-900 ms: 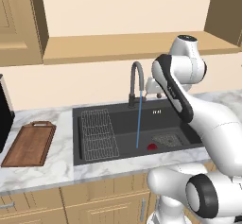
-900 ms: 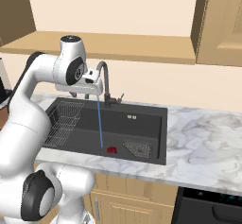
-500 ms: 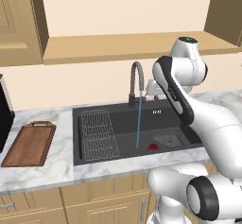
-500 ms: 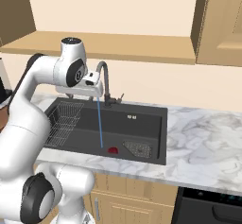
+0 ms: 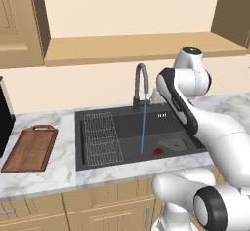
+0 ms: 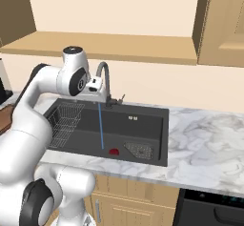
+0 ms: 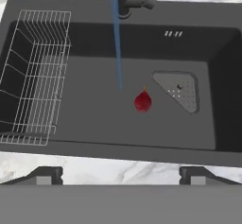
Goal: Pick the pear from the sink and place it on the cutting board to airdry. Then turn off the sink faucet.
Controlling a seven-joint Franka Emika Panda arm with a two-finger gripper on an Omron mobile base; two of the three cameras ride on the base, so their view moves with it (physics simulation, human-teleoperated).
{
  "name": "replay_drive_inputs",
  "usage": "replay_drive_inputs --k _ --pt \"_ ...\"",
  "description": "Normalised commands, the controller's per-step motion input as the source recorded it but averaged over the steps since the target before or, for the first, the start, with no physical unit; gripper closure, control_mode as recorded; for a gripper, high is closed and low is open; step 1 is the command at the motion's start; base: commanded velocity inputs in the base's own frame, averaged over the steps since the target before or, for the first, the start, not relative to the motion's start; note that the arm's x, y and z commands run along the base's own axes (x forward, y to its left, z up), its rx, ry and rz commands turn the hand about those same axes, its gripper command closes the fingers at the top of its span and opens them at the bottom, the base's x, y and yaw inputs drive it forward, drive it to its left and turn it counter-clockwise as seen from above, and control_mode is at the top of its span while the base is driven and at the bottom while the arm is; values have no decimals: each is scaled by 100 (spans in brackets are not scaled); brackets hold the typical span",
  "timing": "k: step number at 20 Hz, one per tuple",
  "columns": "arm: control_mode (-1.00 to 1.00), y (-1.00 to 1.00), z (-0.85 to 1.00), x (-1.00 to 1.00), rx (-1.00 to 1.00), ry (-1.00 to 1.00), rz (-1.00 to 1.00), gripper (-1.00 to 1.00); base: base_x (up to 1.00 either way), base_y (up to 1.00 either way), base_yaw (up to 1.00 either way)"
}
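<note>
Pear (image 7: 142,101): small, dark red, teardrop-shaped

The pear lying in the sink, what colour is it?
Dark red. The pear shows best in the hand view, on the dark grey sink floor.

The rectangular dark grey sink (image 7: 94,124) looked matt and smooth; its white wire rack (image 7: 33,76) was thin metal, the brown rectangular cutting board (image 5: 30,148) grained wood, the grey-veined white counter (image 5: 58,171) polished marble.
</note>
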Motion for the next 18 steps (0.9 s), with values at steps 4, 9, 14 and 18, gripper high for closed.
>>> replay_drive_inputs --k 4,9,14,18 --pt "-100 -18 -5 15 0 0 0 -100 0 0 0" --pt "-100 -14 -16 16 -2 0 0 -100 0 0 0" --pt "-100 -4 -39 14 -6 0 1 -100 0 0 0" --pt "-100 0 -37 13 -11 -2 6 -100 0 0 0"
